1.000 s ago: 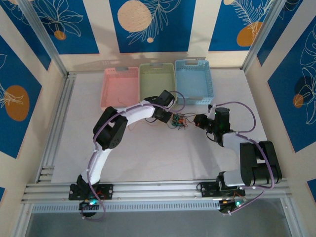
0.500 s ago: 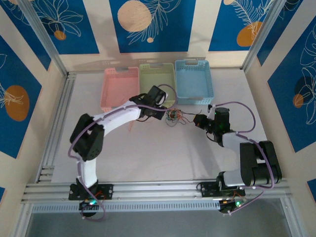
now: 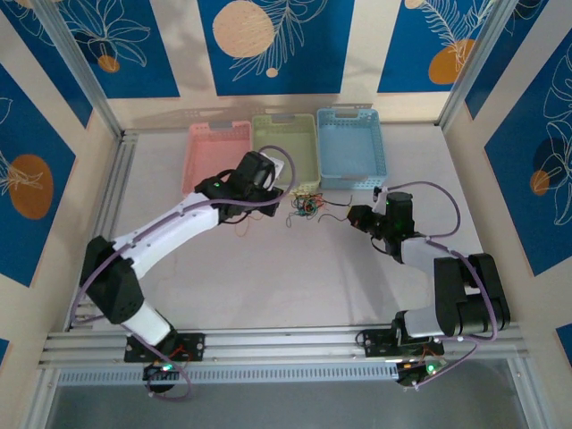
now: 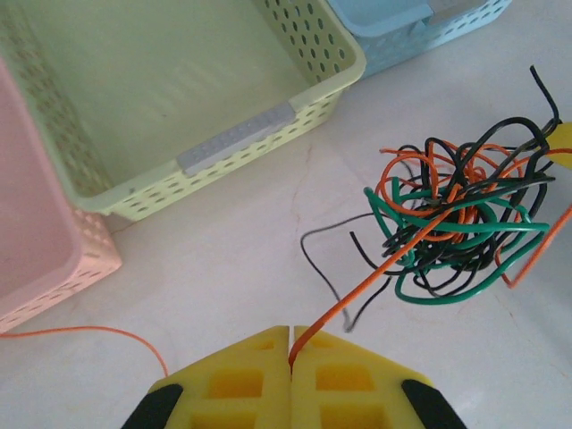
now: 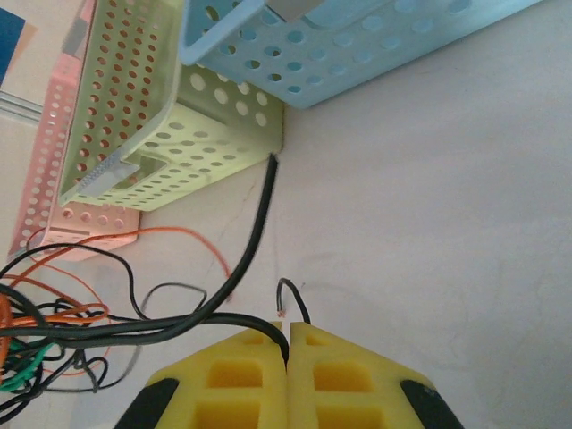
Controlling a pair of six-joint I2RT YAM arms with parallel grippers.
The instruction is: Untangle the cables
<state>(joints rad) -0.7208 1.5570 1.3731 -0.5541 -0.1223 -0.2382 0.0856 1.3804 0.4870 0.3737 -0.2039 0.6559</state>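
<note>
Closed on an orange cable (image 4: 357, 290), the left gripper (image 4: 290, 344) had dragged the still-knotted tangle (image 3: 305, 206) left against the black cable (image 5: 255, 232) clamped in the right gripper (image 5: 288, 344).

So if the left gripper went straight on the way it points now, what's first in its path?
Ahead of the left gripper lies bare table, then probably the green basket's near wall; the cable tangle sits off to the right. Depth is unclear.

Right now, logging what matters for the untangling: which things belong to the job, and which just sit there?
Job: tangle; orange cable in left gripper; black cable in right gripper.
Lying about: pink basket, green basket, blue basket.
</note>
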